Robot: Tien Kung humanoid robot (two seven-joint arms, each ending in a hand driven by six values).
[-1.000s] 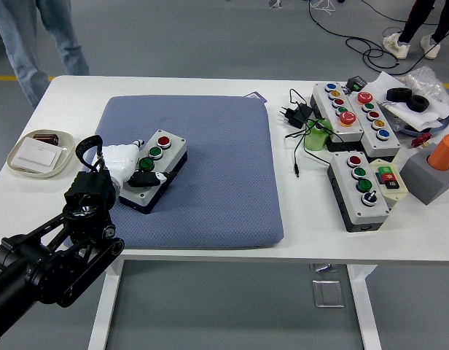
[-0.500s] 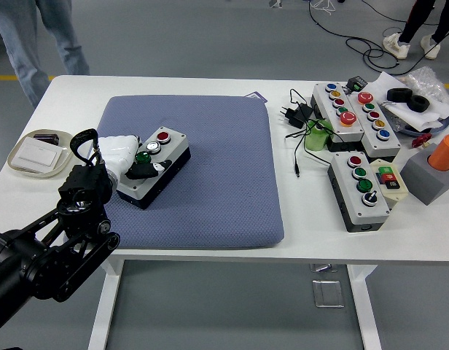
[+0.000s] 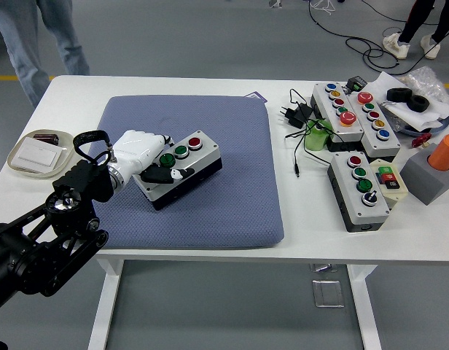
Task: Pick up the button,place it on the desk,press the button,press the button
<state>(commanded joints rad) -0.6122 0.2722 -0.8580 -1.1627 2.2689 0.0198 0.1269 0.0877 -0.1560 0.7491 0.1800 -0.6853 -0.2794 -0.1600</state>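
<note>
One robot hand (image 3: 148, 157), the left one, is clamped on the grey button box (image 3: 182, 167). The box has a red and two green buttons. It sits tilted over the blue pad (image 3: 232, 189) on the white surface (image 3: 305, 233).

The left hand (image 3: 141, 154) now grips the button box (image 3: 179, 168) farther right on the blue mat (image 3: 210, 197), nearer its middle. The box is turned, its red button pointing right rather than away, and the hand sits a little higher.
</note>
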